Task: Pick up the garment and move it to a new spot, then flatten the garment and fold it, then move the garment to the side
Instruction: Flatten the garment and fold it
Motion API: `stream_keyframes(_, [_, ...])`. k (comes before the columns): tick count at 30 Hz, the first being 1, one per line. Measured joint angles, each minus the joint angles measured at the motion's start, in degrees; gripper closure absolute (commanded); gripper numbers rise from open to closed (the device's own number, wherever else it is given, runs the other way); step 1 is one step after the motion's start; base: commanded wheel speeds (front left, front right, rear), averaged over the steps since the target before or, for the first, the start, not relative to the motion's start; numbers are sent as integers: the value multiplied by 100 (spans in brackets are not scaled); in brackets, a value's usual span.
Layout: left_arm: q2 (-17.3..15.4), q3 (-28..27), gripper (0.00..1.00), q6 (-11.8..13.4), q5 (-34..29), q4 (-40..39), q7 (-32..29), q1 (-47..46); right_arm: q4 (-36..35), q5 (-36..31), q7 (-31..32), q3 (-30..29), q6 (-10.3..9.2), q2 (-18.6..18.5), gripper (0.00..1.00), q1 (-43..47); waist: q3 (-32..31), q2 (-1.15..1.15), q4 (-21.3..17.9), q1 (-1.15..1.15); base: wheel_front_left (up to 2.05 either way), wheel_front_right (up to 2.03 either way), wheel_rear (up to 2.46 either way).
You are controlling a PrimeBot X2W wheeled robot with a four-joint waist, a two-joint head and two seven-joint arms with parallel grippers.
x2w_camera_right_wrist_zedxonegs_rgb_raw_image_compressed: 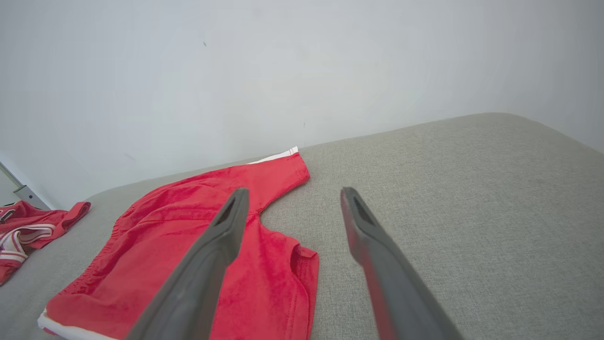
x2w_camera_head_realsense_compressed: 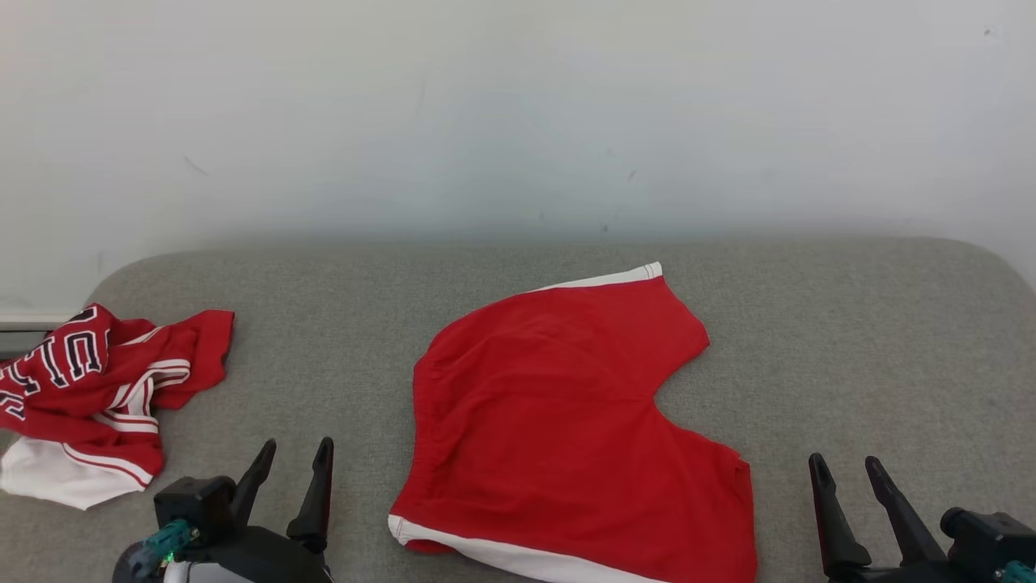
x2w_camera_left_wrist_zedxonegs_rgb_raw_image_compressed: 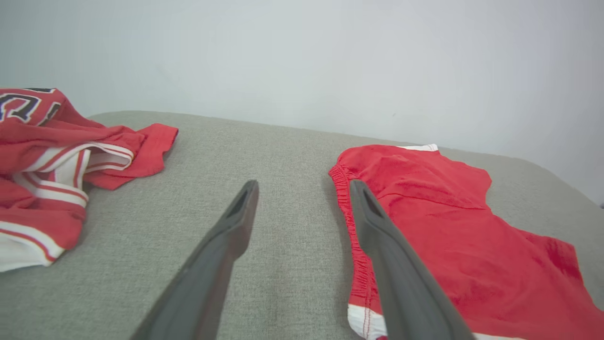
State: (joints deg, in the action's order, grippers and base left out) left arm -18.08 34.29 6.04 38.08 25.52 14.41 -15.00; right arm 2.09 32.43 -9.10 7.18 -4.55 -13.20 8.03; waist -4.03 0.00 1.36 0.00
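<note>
Beside the red shorts [x2w_camera_head_realsense_compressed: 566,421], left end effector [x2w_camera_head_realsense_compressed: 297,444] and right end effector [x2w_camera_head_realsense_compressed: 844,461], both splayed wide, empty.

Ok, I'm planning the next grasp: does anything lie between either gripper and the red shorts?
Nothing visible does. Bare grey cushion separates the left gripper and the right gripper from the red shorts; the crumpled jersey lies apart, farther left.

Crumpled jersey [x2w_camera_head_realsense_compressed: 89,389] on a grey cushion [x2w_camera_head_realsense_compressed: 850,348]
The red jersey, trimmed in white with dark lettering, lies bunched at the cushion's left edge; a pale, faintly marked wall [x2w_camera_head_realsense_compressed: 518,105] rises behind the cushion's far edge.
</note>
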Motion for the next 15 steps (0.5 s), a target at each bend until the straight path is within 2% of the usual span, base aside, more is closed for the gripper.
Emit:
stream_keyframes(7, [-224, -4, 0, 37, -461, -489, 0, 313, -26, -27, -129, -123, -54, 9, 0, 222, -137, 0, 125, 0, 0, 0, 0])
stream_keyframes(15, [-436, -104, 0, 59, -536, -725, 0, 822, -4, -27, -151, -146, -75, 49, 0, 236, -193, 0, 178, 0, 0, 0, 0])
